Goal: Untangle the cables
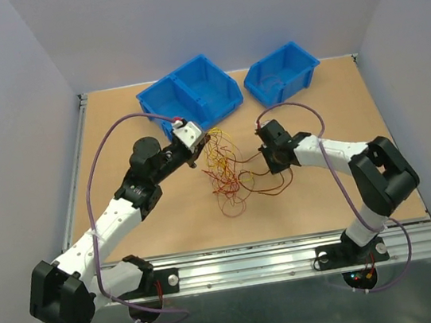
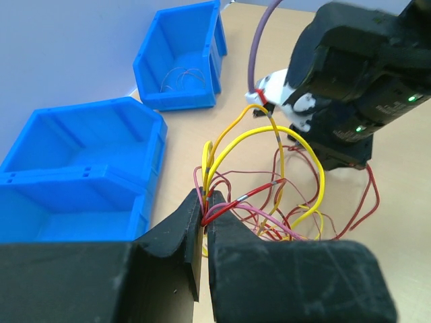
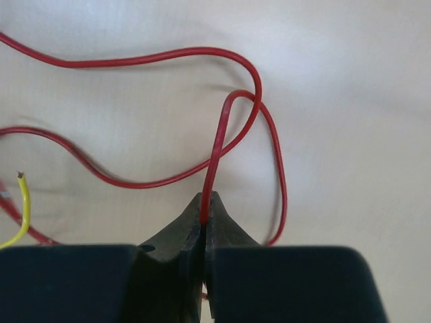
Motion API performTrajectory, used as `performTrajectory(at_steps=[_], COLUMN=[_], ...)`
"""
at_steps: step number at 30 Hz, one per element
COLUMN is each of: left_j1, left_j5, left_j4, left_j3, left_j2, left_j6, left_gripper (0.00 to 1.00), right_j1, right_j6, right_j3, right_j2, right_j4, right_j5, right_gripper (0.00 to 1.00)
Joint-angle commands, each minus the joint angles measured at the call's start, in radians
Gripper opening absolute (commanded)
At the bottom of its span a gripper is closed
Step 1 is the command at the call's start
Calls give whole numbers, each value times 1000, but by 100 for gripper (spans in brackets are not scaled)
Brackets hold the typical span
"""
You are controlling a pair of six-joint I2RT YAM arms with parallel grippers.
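Right tool (image 3: 204, 207) sits closest in its wrist view: jaws closed tight, pinching 1 red strand (image 3: 217, 148) right at the tips. That strand rises from the tips, crosses over itself in a loop and trails off left across the bench (image 3: 337, 67). 1 yellow end (image 3: 23, 202) shows at the left edge, apart from the tool. Left tool (image 2: 204, 210) is narrow too, tips clamped on several of the cables (image 1: 225, 172), with red and yellow ones caught between the fingers and fanning out from there toward the right arm. From above, the tangle lies mid-bench between the 2 tools: left tool at its upper left, right tool at its right side, low over the bench. Loose red loops spread out at the near side of the tangle. 2 blue bins stand at the far edge: big bin (image 1: 190, 93) with 2 compartments just behind the left tool, small bin (image 1: 282, 72) to its right, apart from it. A few thin strands lie in the small bin.
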Motion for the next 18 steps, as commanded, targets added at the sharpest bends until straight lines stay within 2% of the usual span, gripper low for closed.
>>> performTrajectory(at_steps=[1, 6, 10, 14, 18], left_j1=[-4, -5, -4, -4, -4], left_j5=[0, -14, -37, -101, -162], left_j4=[50, 53, 56, 69, 72], left_j3=[32, 37, 35, 35, 40], left_j2=[-34, -24, -24, -17, -9], left_j6=[-6, -3, -5, -17, -23], left_gripper=[9, 9, 9, 9, 9], right_j1=[-9, -9, -12, -11, -12], right_j6=[11, 70, 100, 105, 56], right_j3=[-37, -62, -60, -23, 48], right_j2=[-148, -361, -494, -570, -564], right_j4=[57, 115, 146, 149, 178], right_j5=[100, 255, 316, 344, 330], right_gripper=[1, 1, 1, 1, 1])
